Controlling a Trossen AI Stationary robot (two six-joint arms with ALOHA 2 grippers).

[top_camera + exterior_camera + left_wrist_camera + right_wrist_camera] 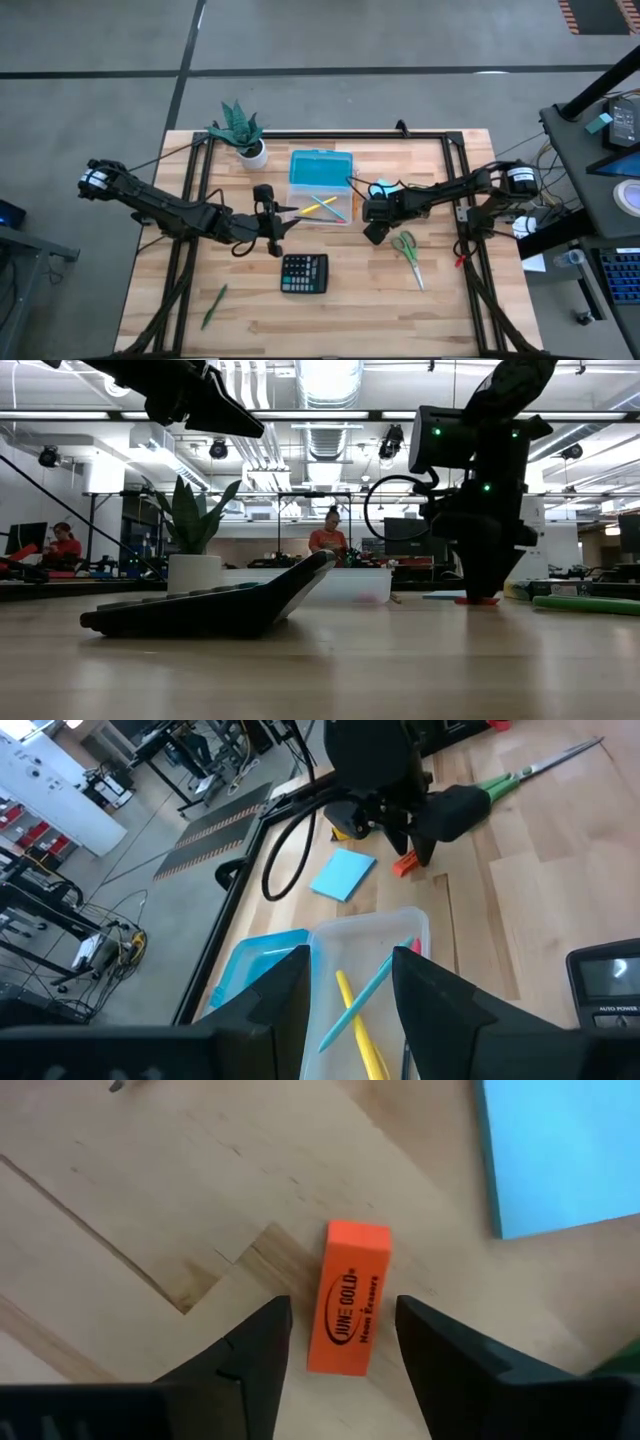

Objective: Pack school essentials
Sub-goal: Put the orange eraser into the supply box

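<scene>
A small orange eraser (348, 1312) lies flat on the wooden table, beside a light-blue note pad (560, 1150). My right gripper (345, 1308) points down over the eraser, open, with one finger on either side of it and a gap to each. My left gripper (350, 955) hangs open above the table, just left of a clear box (320, 205) with a blue lid (320, 165). In the box lie a yellow pencil (360, 1030) and a blue-green pen (365, 995). Green-handled scissors (408, 255) lie near my right gripper (375, 232).
A black calculator (304, 272) sits near the table's front middle. A green pen (213, 305) lies at the front left. A potted plant (240, 130) stands at the far left. Black frame rails run along the table's left, right and far sides.
</scene>
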